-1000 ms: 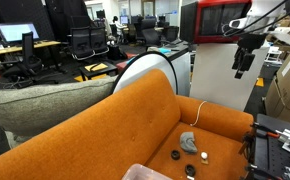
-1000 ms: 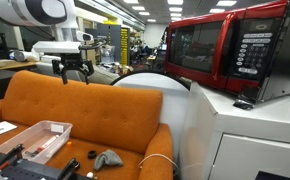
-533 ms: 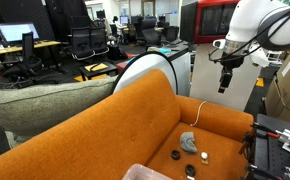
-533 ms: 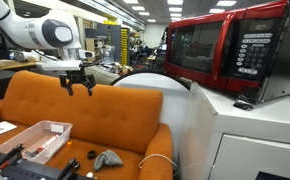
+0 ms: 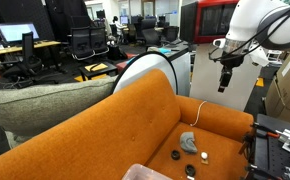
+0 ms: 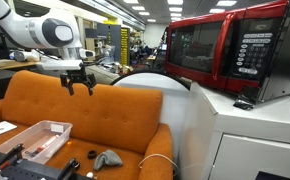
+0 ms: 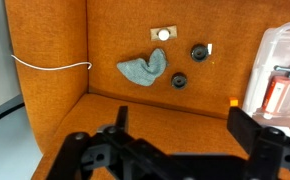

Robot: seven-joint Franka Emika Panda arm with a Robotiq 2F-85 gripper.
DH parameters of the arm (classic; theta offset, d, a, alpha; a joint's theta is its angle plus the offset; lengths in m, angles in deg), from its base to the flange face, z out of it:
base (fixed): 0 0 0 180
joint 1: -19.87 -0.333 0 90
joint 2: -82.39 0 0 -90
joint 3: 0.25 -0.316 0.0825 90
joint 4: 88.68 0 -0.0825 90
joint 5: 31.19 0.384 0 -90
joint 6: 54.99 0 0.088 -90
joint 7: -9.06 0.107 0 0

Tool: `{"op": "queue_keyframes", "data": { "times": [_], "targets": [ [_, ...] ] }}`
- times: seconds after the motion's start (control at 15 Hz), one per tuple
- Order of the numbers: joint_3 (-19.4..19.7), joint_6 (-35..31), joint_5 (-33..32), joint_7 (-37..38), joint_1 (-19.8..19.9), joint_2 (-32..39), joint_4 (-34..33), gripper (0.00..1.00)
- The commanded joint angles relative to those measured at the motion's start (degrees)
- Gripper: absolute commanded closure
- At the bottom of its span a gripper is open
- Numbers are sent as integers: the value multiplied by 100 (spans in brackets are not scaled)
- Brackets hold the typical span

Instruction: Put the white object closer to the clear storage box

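In the wrist view a small white object (image 7: 164, 34) lies on the orange sofa seat, beside a grey cloth (image 7: 143, 70) and two black round pieces (image 7: 198, 51). The clear storage box (image 7: 280, 75) stands at the right edge. My gripper (image 7: 180, 125) is open and empty, high above the seat. In both exterior views the gripper (image 5: 224, 80) (image 6: 80, 84) hangs well above the sofa. The white object (image 5: 205, 156) lies near the cloth (image 5: 188, 142). The box shows at the seat's end (image 6: 35, 140).
A white cable (image 7: 50, 67) runs over the sofa arm. The sofa backrest (image 5: 135, 105) stands beside the seat. A red microwave (image 6: 225, 50) sits on a white cabinet. Black gear (image 6: 30, 168) lies by the box.
Compared with a second ago my gripper has come lower and closer to the sofa. Since half a second ago nothing has visibly moved.
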Motion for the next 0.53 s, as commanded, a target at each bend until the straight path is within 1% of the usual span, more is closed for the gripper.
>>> {"op": "queue_keyframes", "data": {
  "times": [0.0, 0.07, 0.27, 0.47],
  "targets": [
    [-136, -300, 99, 254, 109, 595, -211, 0],
    [-141, -404, 127, 334, 101, 786, -272, 0],
    [-299, -959, -214, 921, 249, 1723, -622, 0],
    [-215, -1203, -203, 1361, 260, 2724, -1129, 0]
  ]
}}
